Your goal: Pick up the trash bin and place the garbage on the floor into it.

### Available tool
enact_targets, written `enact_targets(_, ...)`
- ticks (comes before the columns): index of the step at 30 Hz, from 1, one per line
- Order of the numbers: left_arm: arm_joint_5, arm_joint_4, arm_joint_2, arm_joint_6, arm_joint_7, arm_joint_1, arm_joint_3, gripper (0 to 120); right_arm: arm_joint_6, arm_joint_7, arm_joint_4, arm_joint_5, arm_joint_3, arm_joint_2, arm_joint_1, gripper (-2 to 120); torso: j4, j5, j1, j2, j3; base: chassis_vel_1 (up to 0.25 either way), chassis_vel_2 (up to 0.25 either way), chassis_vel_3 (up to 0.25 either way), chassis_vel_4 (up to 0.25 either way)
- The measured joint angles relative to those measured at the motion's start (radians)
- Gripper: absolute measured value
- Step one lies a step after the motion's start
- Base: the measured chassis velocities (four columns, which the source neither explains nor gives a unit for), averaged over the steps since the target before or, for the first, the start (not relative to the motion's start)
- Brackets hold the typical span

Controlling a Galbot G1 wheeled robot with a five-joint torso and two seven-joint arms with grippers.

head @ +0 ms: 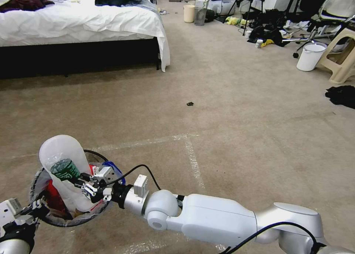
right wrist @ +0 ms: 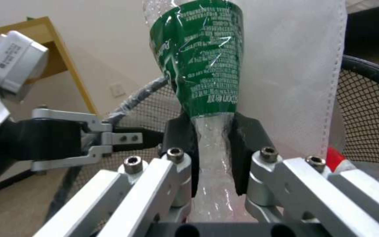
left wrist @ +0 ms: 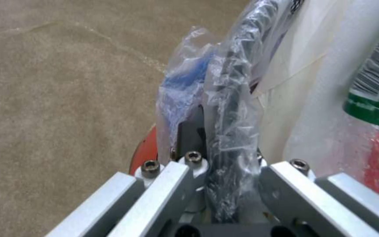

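- Nearest the robot in the head view, the left gripper (head: 35, 206) sits at the lower left corner, its jaws closed on the near rim of the trash bin (head: 55, 213), holding the bin off the carpet (head: 229, 135).
- The left wrist view shows this grip close up: the jaws pinch the bin's dark rim (left wrist: 233, 108) through crinkled clear plastic liner (left wrist: 185, 85), with a sliver of red beside them.
- The right arm (head: 218, 219) reaches across from the lower right to the bin's mouth. The right gripper (head: 84, 183) hangs over the bin opening with its jaws closed around a plastic bottle (head: 66, 169) with a green label.
- The right wrist view shows what the head view does not: the jaws clamp the clear, narrow part of the bottle (right wrist: 207, 75), the green-labelled part sticks out beyond the fingertips (right wrist: 246, 148), and the black mesh wall of the bin (right wrist: 369, 118) lies behind.
- A flat white sole (head: 61, 150) stands upright in the bin, right behind the bottle, and red wrappers (head: 55, 200) lie inside.
- Farther out, a small dark scrap (head: 190, 104) lies alone mid-carpet.
- Beyond it, a white-sheeted bed (head: 81, 21) stands at far left and a white bucket (head: 310, 56) at far right beside a beige stool (head: 342, 58).
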Motion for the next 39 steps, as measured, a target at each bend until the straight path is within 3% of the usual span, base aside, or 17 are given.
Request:
enact_targets(9,0.000,0.006,0.003,-0.001,0.000,-0.001,0.000,1,-0.005,0.004,0.032,-0.003,0.019,-0.012,0.002,43,0.0000,0.0000,0.000,0.000,0.000,0.000,0.000,0.000,0.000)
enact_targets(10,0.000,0.006,0.004,-0.001,0.001,-0.001,0.000,1,-0.005,0.005,0.042,-0.003,0.025,-0.015,0.004,51,0.0000,0.0001,0.000,0.000,0.000,0.000,0.000,0.000,0.000)
enact_targets(15,0.000,0.007,0.006,-0.001,0.001,-0.002,0.000,1,-0.007,0.006,0.059,-0.001,0.034,-0.024,0.006,65,0.0000,0.0000,0.000,0.000,0.000,0.000,0.000,0.000,0.000)
enact_targets(16,0.000,0.008,0.005,-0.001,0.001,-0.002,0.001,1,-0.007,0.006,0.065,-0.001,0.035,-0.029,0.005,73,0.0000,0.0001,0.000,0.000,0.000,0.000,0.000,0.000,0.000)
enact_targets(20,0.000,0.008,0.004,-0.001,0.001,-0.003,0.003,1,-0.007,0.007,0.071,-0.004,0.036,-0.035,0.000,83,0.0000,0.0000,0.000,0.000,0.000,0.000,0.000,0.000,0.000)
enact_targets(22,0.001,0.008,0.003,-0.001,0.001,-0.003,0.004,1,-0.007,0.007,0.074,-0.009,0.038,-0.040,-0.004,95,-0.0001,0.0001,0.000,0.000,0.000,0.000,0.000,0.000,0.000)
enact_targets(25,0.001,0.008,0.002,-0.001,0.001,-0.002,0.004,1,-0.007,0.007,0.080,-0.013,0.045,-0.042,-0.008,99,0.0000,0.0000,0.000,0.000,0.000,0.000,0.000,0.000,0.000)
enact_targets(39,0.006,0.006,0.000,-0.001,0.001,-0.001,0.008,1,-0.014,0.010,0.131,-0.014,0.096,-0.054,-0.016,100,0.0000,0.0001,0.000,0.000,0.000,0.000,0.000,0.000,0.000)
